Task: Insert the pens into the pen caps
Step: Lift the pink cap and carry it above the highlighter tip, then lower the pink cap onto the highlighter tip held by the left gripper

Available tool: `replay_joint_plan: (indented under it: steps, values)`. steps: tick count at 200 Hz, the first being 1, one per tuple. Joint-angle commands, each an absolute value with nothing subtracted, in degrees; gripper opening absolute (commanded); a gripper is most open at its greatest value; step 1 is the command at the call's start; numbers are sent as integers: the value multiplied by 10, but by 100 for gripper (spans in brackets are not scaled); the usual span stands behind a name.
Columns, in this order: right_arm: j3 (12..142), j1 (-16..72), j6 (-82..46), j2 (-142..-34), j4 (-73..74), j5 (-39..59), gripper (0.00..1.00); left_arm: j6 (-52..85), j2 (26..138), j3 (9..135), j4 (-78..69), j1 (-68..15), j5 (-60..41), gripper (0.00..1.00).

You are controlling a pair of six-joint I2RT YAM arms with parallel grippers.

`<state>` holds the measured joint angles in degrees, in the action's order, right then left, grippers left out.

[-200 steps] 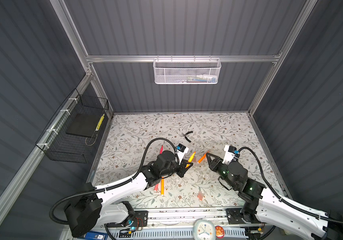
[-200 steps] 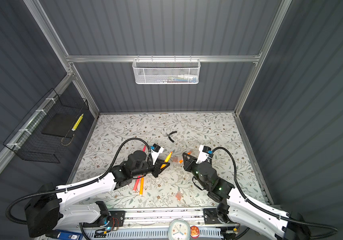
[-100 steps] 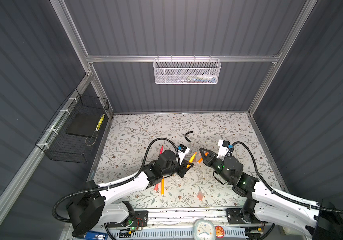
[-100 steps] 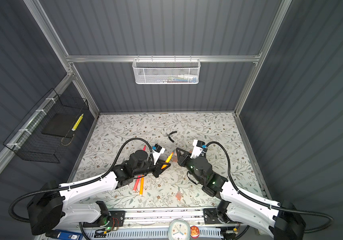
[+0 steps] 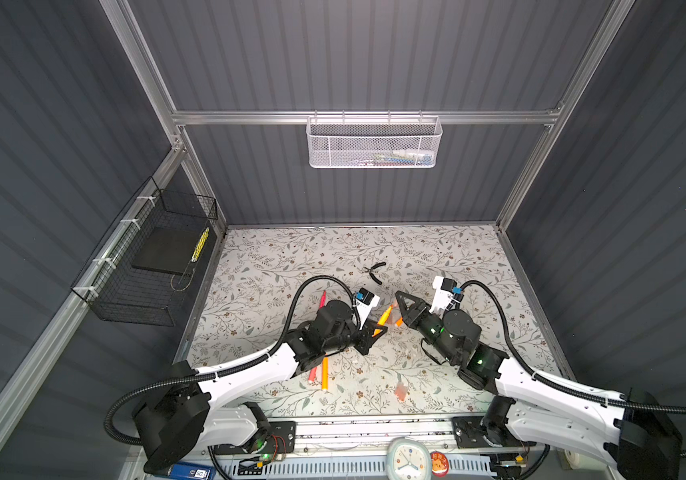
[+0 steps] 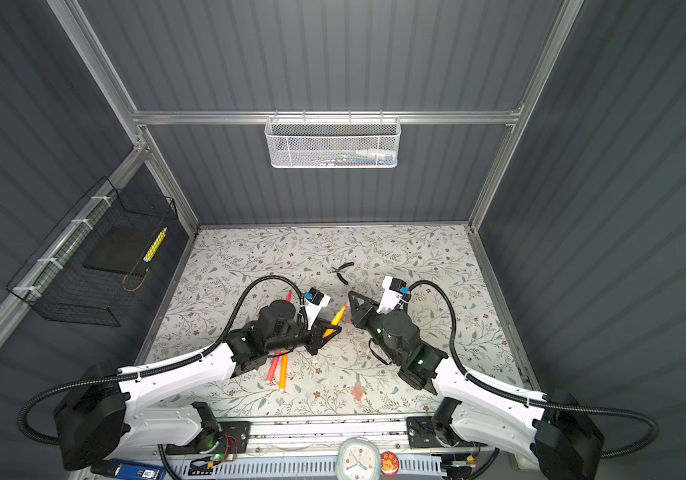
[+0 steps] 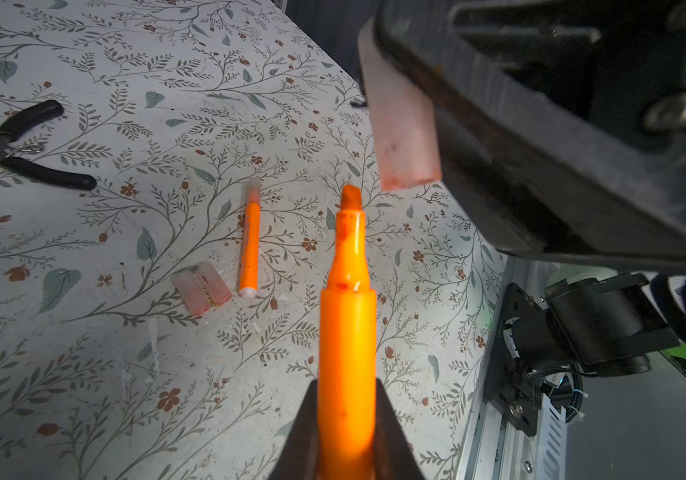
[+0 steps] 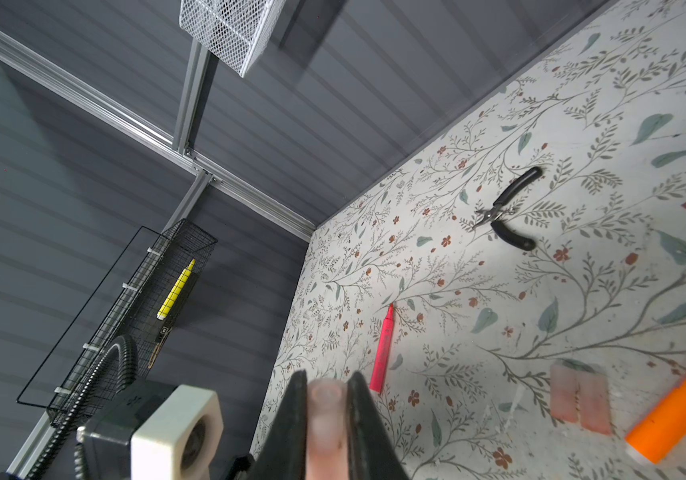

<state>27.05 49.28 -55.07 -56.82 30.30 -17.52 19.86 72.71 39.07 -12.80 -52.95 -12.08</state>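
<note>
Left wrist view gives the closest look: the left tool (image 7: pixel 345 392) is clamped on the barrel of an orange pen (image 7: pixel 347 332) with its bare tip pointing away. A pinkish pen cap (image 7: pixel 405 137) hangs just beyond that tip, apart from it and off to one side. The right tool (image 8: pixel 328 384) is closed on this cap, as the right wrist view shows.

Over the last second, in both top views, the right arm has swung in toward the left tool. That has brought the cap from well apart to just beside the tip, while the left tool has stayed put. Both are raised above the surface (image 7: pixel 84 374), on the robot's side of the pliers (image 7: pixel 21 145).

I judge this to be the lining-up step. The cap sits at an angle to the pen's axis, so its mouth needs squaring to the tip before any push. A skewed push could lever the pen in its grip.

Nothing lies between tip and cap. Below them, nearer the robot than the pliers, a capped orange pen (image 7: pixel 248 245) lies just beside a pair of loose caps (image 7: pixel 201 291). A pink-red pen (image 8: pixel 382 353) lies uncapped on the left-arm side of the pliers. In a top view, another orange pen (image 5: pixel 324 374) and a red pen (image 5: pixel 312 376) poke out from under the left arm, so most of the job probably remains.
</note>
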Motion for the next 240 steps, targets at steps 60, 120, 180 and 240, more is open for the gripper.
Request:
replay_joint_plan:
  steps: [60, 120, 180, 240]
  values:
    - [275, 492, -554, -602, 359, -185, 0, 185, 713, 401, -134, -533, -130, 0]
    - [269, 492, -558, -608, 373, -182, 0, 188, 709, 398, -136, -533, -129, 0]
    - [215, 501, -601, -635, 448, -147, 0, 200, 701, 390, -149, -533, -133, 0]
    - [200, 521, -593, -636, 486, -149, 0, 213, 702, 384, -162, -532, -131, 0]
